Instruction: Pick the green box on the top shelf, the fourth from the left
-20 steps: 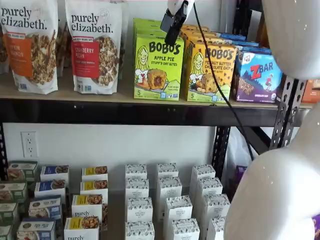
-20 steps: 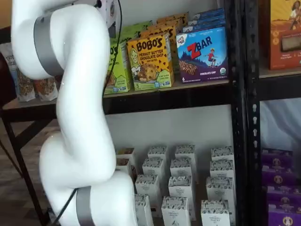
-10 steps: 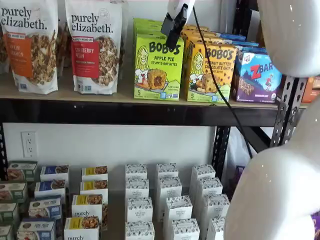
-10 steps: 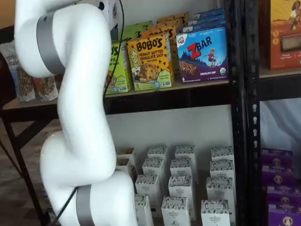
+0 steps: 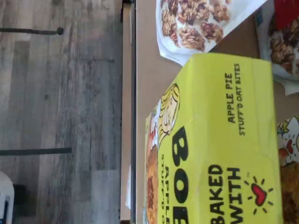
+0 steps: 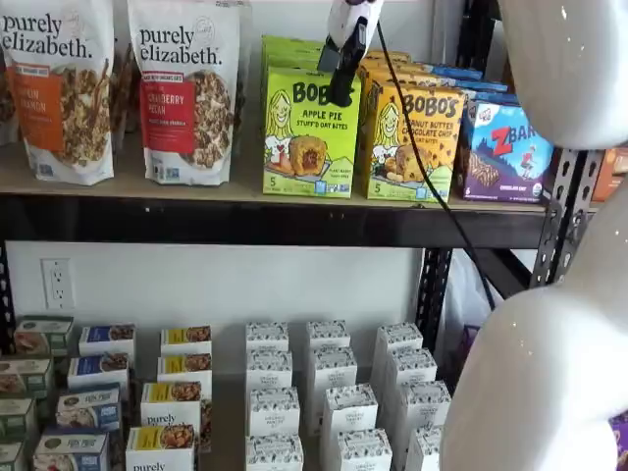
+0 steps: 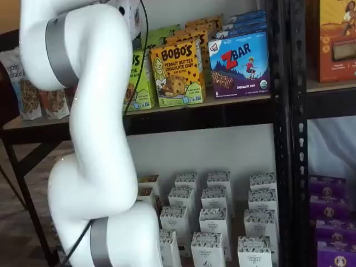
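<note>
The lime-green Bobo's Apple Pie box (image 6: 310,132) stands upright on the top shelf (image 6: 235,192), with more green boxes behind it. My gripper (image 6: 340,93) hangs from the view's top edge, its black fingers just in front of the box's upper right corner. The fingers show side-on with no plain gap, so I cannot tell their state. The wrist view looks onto the green box's top and front (image 5: 215,140) from close above. In a shelf view my white arm (image 7: 94,139) hides most of the green box (image 7: 139,78).
An orange-yellow Bobo's peanut butter box (image 6: 412,142) stands just right of the green box, then a blue Zbar box (image 6: 505,147). Granola bags (image 6: 186,88) stand to its left. A black cable (image 6: 422,157) hangs past the boxes. Small white cartons (image 6: 329,392) fill the shelf below.
The gripper has dropped a little and turned more upright, so its fingers now overlap the green box's upper right corner. The arm has shifted slightly. The boxes have not moved.
</note>
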Controlling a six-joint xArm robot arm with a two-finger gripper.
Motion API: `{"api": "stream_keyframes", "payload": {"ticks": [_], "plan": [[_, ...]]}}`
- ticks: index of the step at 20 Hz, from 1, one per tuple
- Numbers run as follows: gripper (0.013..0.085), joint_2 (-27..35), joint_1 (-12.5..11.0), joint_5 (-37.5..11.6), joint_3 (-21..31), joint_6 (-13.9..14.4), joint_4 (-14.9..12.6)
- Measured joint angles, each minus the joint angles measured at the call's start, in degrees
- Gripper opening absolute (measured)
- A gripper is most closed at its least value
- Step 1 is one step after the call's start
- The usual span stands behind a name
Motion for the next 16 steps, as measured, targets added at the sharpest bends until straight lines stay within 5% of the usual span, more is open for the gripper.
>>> {"api": "stream_keyframes", "payload": {"ticks": [16], "plan": [[0.0850, 0.51, 0.76, -1.16, 1.37, 0.18, -1.57]]}}
